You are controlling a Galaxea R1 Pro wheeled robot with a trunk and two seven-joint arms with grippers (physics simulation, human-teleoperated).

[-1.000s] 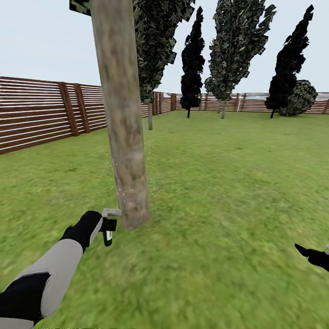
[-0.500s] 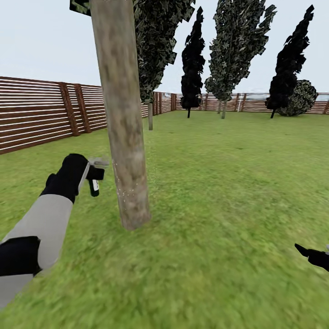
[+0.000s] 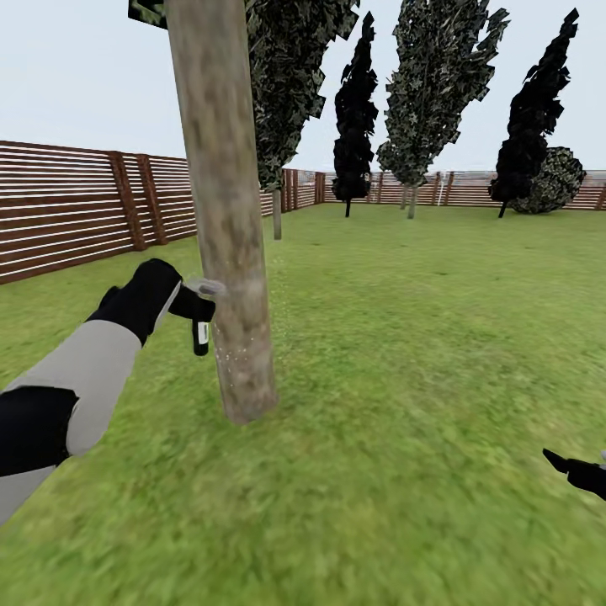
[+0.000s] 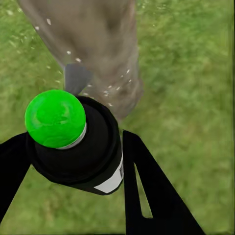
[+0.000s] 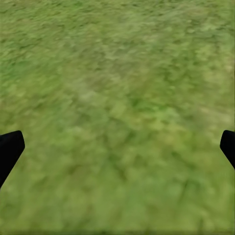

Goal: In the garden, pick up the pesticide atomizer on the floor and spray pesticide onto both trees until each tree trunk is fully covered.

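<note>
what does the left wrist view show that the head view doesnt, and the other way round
Left wrist view alone: the atomizer's bright green cap and its black body clamped between the two black fingers.

Head view alone: the slatted fence, the dark conifers, the sky, the left arm's grey sleeve, and the right gripper low over the lawn.

Both: the atomizer beside the tree trunk, pale specks on the bark, and grass.

The head view looks forward and down over the lawn (image 3: 404,353) toward the fence (image 3: 76,206), close to the trunk (image 3: 229,252). The left wrist view sits very near that trunk (image 4: 98,44). The right wrist view faces straight down at grass (image 5: 117,98).
</note>
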